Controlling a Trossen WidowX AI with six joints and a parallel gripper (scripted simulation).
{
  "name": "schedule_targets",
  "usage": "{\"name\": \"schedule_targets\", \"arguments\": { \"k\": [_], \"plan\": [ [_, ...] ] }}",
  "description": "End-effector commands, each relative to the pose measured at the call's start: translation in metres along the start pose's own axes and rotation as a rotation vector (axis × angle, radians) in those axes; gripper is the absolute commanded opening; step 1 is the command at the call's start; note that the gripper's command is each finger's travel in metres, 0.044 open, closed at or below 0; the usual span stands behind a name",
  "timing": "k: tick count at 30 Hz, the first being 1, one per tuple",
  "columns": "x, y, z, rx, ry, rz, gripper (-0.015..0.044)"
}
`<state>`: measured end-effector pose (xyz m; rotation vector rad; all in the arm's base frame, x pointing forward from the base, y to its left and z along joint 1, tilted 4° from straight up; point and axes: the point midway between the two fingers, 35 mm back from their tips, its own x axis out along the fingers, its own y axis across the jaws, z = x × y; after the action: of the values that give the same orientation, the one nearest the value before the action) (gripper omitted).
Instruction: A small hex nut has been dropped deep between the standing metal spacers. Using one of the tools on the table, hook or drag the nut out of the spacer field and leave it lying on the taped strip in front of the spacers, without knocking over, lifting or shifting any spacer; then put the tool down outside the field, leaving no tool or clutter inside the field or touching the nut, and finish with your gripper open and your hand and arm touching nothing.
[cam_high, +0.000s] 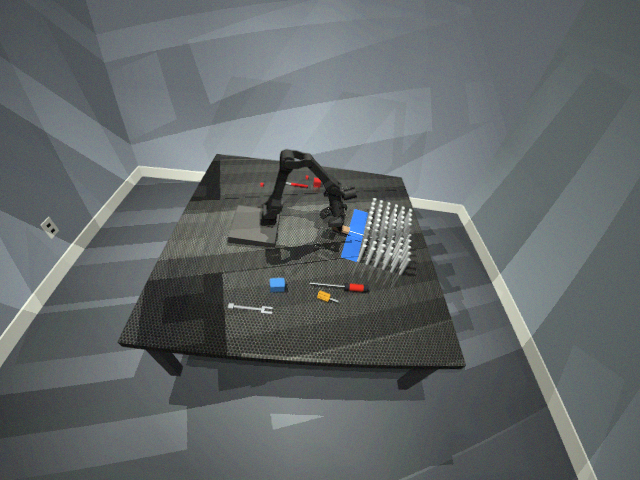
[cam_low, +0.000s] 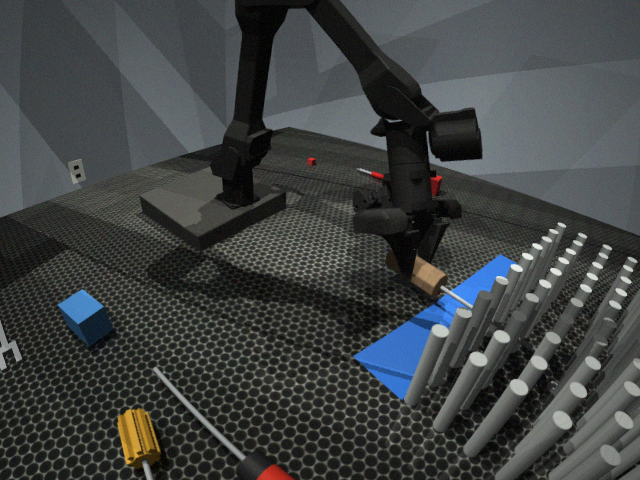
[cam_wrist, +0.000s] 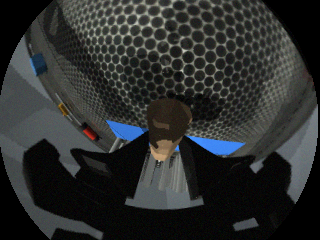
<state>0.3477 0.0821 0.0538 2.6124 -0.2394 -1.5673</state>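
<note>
Fingers (cam_low: 405, 258) pinch the tan, faceted, wood-like handle (cam_low: 426, 274) (cam_high: 345, 229) (cam_wrist: 169, 122) of a tool, right of centre in the exterior view. Its long axis slants down to the right, the thin, pale metal shaft (cam_low: 455, 296) (cam_high: 355, 233) pointing across the blue strip (cam_low: 395, 341) (cam_high: 350, 249) (cam_wrist: 220, 145) into the upright grey spacers (cam_low: 467, 377) (cam_high: 385, 237) (cam_wrist: 172, 172) at lower right. The shaft's far end is hidden among them.
</note>
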Motion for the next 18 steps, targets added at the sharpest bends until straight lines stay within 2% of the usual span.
{"name": "schedule_targets", "arguments": {
  "k": [1, 18],
  "plan": [
    [0.0, -0.001, -0.006, 0.0, 0.008, -0.005, 0.0],
    [0.005, -0.001, -0.017, 0.0, 0.009, -0.005, 0.0]
  ]
}}
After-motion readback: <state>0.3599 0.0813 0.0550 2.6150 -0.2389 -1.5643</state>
